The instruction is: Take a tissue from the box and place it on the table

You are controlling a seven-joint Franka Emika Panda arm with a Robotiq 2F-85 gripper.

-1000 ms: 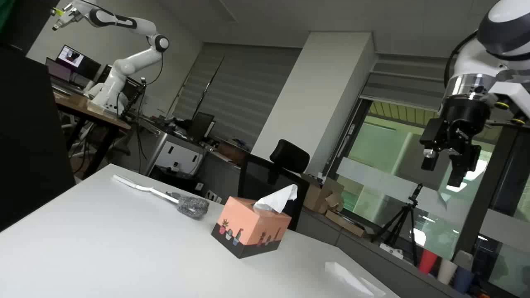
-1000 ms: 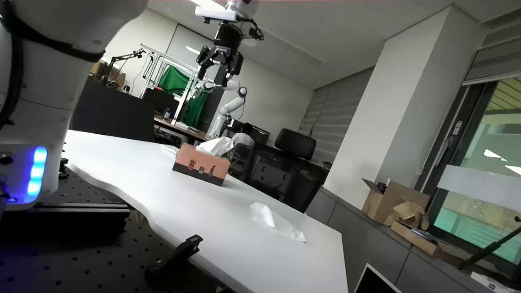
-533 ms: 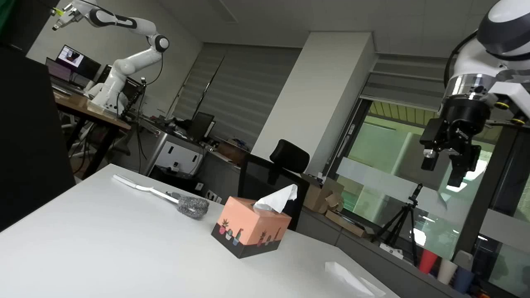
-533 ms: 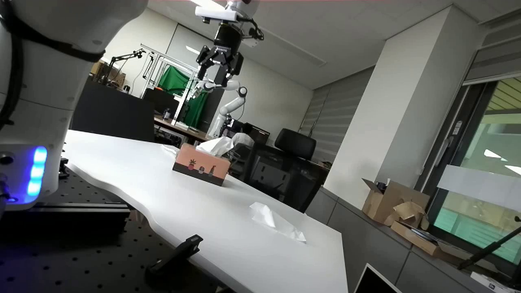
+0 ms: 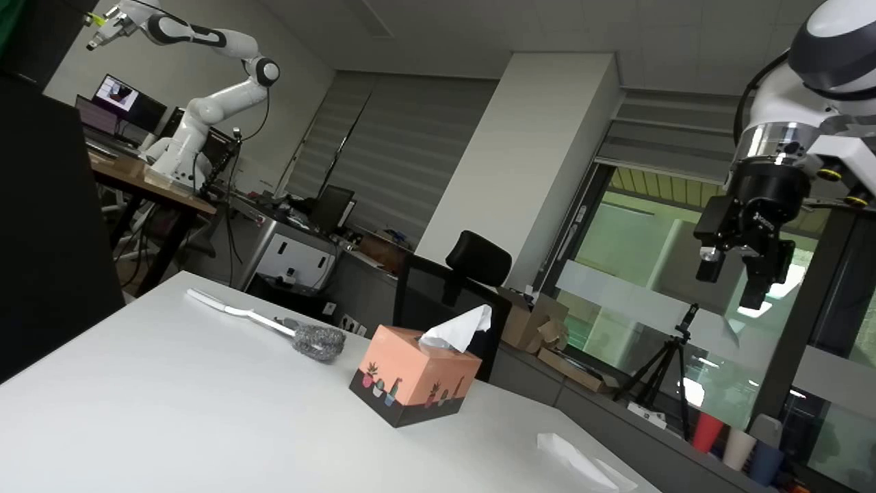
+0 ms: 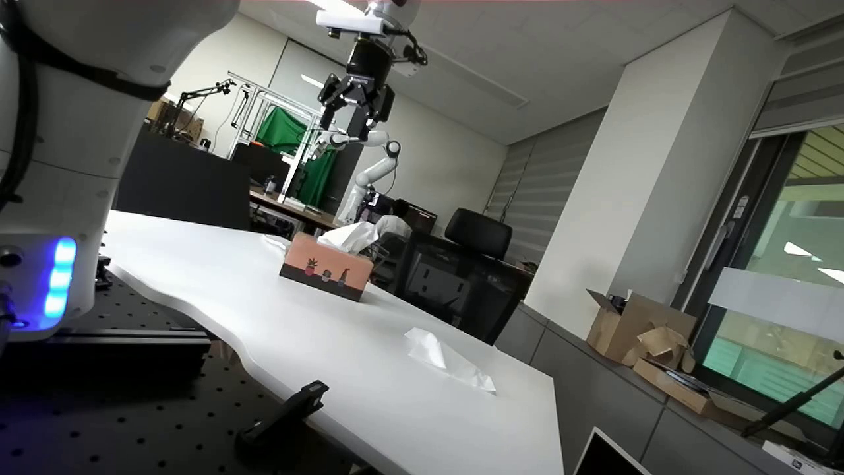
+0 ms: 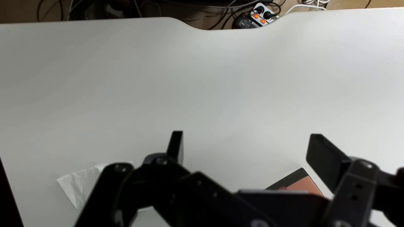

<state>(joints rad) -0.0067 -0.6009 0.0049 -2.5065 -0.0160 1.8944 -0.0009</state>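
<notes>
In an exterior view a brush (image 5: 316, 342) lies flat, its handle white and its head a grey tangle. Both exterior views show a black chair (image 5: 448, 287) with a mesh back (and a separate headrest above), a pale pillar (image 5: 520, 171) and some cardboard boxes (image 5: 523, 329), one with its flaps open. A tripod (image 5: 662, 370) stands in front of a window (image 5: 636, 253) near the boxes, and beside the tripod are a red cup (image 5: 707, 432), a whitish cup (image 5: 739, 449) and a blue cup (image 5: 765, 463), close together. In the background a monitor (image 5: 118, 94) is lit, and a green cloth (image 6: 280, 128) hangs. The wrist view shows a power strip (image 7: 263, 14) with two orange lights, next to loose cables (image 7: 315, 6).
</notes>
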